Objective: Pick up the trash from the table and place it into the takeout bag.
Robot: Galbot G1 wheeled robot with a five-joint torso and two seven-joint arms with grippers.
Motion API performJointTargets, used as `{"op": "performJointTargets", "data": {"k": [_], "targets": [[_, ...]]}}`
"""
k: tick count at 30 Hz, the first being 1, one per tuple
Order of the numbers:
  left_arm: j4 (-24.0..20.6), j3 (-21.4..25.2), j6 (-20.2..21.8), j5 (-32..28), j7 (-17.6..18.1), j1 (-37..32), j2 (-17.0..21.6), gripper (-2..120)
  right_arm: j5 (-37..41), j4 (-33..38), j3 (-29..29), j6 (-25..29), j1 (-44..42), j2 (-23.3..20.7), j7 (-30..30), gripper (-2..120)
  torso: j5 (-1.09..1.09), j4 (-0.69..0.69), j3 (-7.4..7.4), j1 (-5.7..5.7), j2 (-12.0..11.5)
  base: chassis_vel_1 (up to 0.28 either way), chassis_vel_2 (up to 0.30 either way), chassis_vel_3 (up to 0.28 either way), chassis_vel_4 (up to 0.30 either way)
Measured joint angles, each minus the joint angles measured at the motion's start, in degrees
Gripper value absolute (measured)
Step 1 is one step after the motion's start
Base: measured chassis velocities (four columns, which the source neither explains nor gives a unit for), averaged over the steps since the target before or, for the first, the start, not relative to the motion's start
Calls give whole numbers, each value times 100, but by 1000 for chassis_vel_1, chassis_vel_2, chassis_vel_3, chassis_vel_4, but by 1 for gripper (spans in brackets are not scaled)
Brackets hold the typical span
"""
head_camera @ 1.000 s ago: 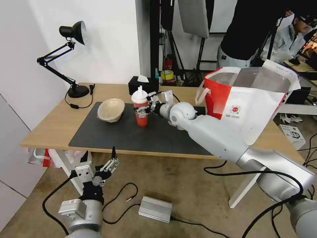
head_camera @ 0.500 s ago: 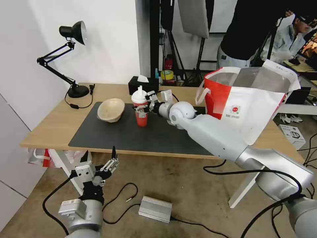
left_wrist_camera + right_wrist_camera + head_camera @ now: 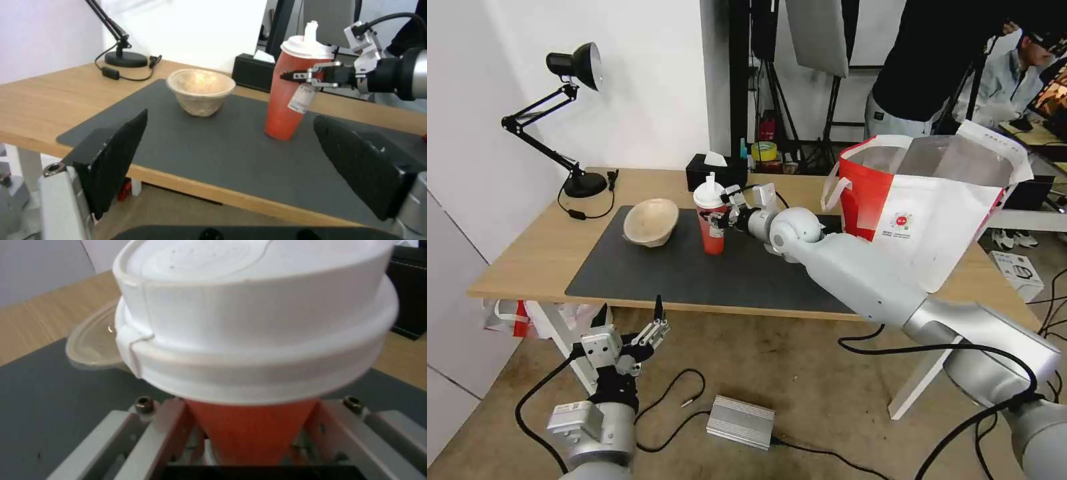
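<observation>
The step in hand was the grasp of the red cup (image 3: 712, 223), which stood on the dark mat (image 3: 647, 277) of the counter (image 3: 527, 250), just beside the beige bowl (image 3: 651, 221). The right end effector (image 3: 718, 219) reached in from the bag side, its fingers clamped on the cup's body just under the white lid (image 3: 249, 316). The cup looked slightly tilted and its base seemed close to the mat, so I judged the lift not yet begun.

The next move would call for a clean rise, then a carry over the rim of the takeout bag (image 3: 920, 200) at the counter's right end.

Against the picture half a second earlier, the cup and the right end effector had barely shifted. The left end effector (image 3: 627, 333) stayed in front of the counter edge, its fingers apart and holding nothing.
</observation>
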State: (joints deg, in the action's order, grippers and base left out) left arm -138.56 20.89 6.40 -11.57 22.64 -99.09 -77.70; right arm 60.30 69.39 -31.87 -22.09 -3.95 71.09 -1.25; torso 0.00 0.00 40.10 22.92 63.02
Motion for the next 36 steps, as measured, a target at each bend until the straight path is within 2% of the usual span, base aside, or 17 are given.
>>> {"op": "performJointTargets", "data": {"k": [3, 7, 24, 36], "targets": [[6, -8, 6, 2, -1, 19, 0, 100, 4, 118, 18, -6, 2, -69, 3, 11, 0, 0, 0, 0, -1, 0, 0, 0, 0], [1, 1, 12, 2, 0, 34, 9, 100, 47, 314, 44, -30, 147, -171, 38, 4, 0, 0, 0, 0, 0, 0, 0, 0, 0], [-59, 44, 29, 3, 7, 7, 27, 100, 275, 887, 124, -138, 456, -505, 244, 3, 0, 0, 0, 0, 0, 0, 0, 0, 0], [-100, 27, 72, -32, 13, 24, 41, 100, 650, 1505, 376, -277, 487, -988, 516, 3, 0, 0, 0, 0, 0, 0, 0, 0, 0]]}}
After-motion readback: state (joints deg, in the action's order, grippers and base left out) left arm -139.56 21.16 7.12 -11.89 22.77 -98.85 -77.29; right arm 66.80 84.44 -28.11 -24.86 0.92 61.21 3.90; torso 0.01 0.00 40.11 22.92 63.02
